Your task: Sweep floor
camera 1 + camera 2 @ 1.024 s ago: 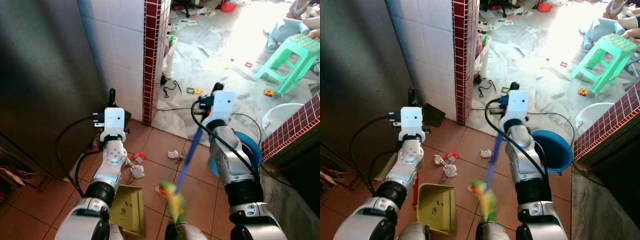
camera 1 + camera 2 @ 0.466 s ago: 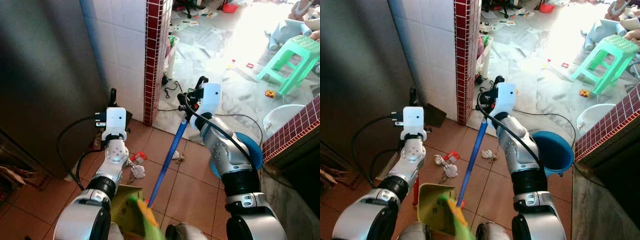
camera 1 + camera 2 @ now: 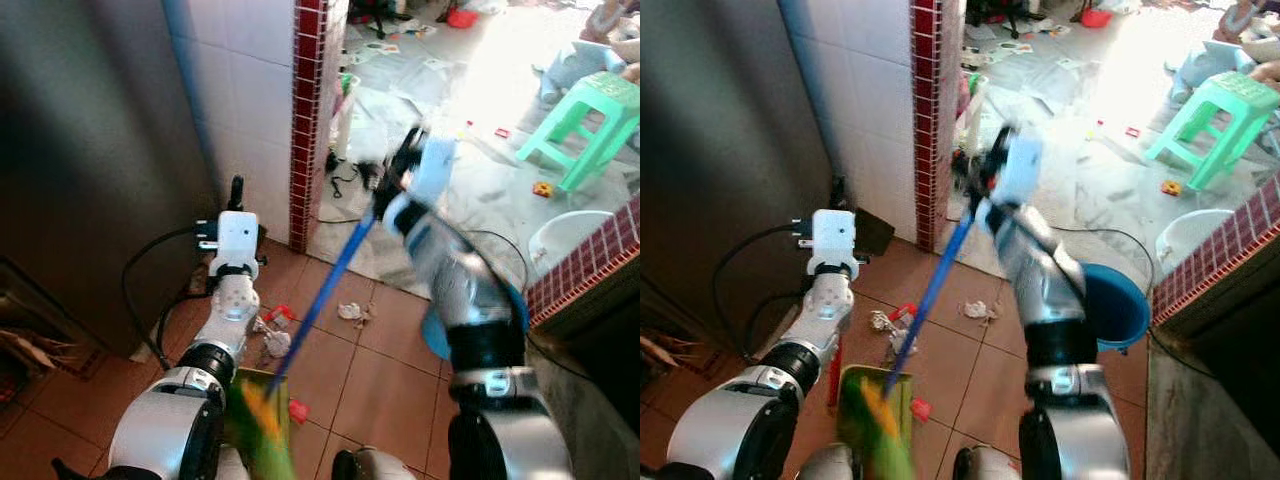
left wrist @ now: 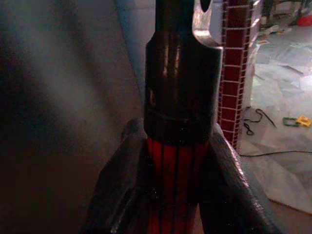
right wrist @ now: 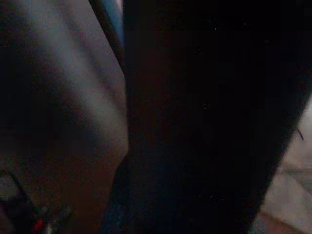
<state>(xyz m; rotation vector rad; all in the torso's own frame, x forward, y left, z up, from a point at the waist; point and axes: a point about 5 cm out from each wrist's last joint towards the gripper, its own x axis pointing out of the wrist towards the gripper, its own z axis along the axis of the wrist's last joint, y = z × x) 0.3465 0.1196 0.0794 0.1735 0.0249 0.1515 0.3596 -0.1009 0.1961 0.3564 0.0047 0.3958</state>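
Note:
My right gripper, blurred with motion, is shut on the top of a blue broom handle. The handle slants down to green and yellow bristles near the bottom edge. The bristles overlap a yellow-green dustpan on the terracotta tiles. My left gripper is shut on the dustpan's red handle, which has a black cap, and its fingers press both sides. A crumpled white paper, another paper wad, a red wrapper and a red scrap lie on the floor.
A red-tiled pillar and white wall stand ahead, with a dark metal surface on my left. A blue bucket, a white basin and a low red-tiled wall are on my right. Beyond lie a green stool and a littered pale floor.
My right arm has swung the broom to the left, and its bristles went from mid-floor to the dustpan. The left arm has held the dustpan almost still.

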